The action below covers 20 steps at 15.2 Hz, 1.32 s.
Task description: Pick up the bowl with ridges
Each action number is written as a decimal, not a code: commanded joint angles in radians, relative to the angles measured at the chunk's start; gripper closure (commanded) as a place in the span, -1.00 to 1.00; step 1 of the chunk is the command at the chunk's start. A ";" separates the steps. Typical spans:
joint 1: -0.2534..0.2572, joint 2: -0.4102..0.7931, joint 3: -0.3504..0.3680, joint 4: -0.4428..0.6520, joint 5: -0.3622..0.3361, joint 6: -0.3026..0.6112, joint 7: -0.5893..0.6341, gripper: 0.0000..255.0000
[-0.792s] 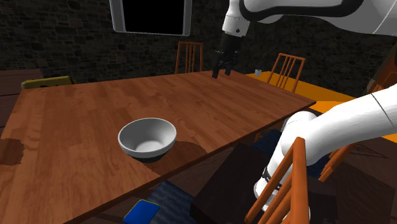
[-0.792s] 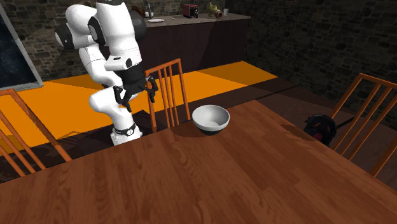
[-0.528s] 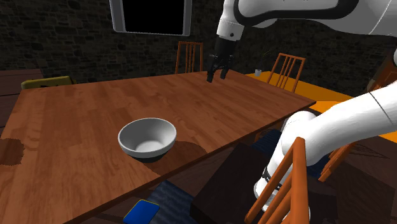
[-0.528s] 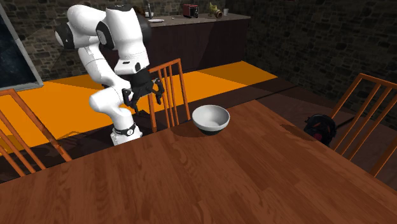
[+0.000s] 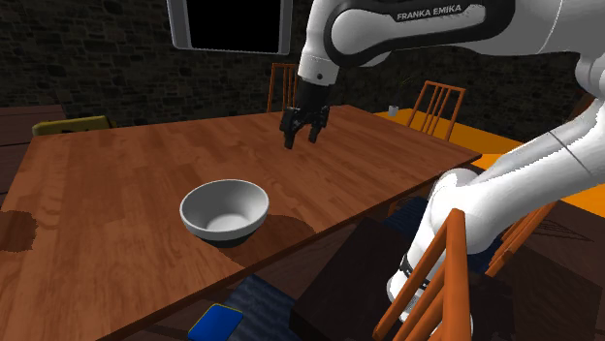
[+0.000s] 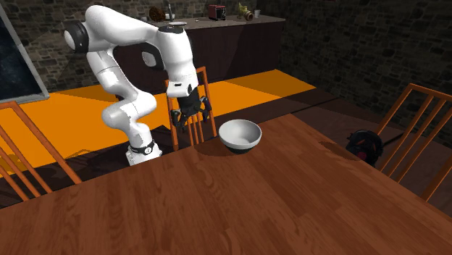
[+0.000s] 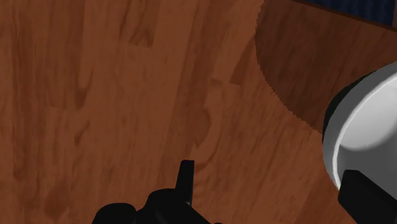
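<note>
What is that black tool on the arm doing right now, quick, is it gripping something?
Tool: open, holding nothing, above the table and apart from the white bowl.

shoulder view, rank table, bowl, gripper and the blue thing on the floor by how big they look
1. table
2. bowl
3. gripper and blue thing: these look alike, and the picture's edge cuts the blue thing, so no ranking between them.
</note>
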 commanded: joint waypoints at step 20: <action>0.083 0.267 0.145 -0.050 0.114 0.327 0.136 1.00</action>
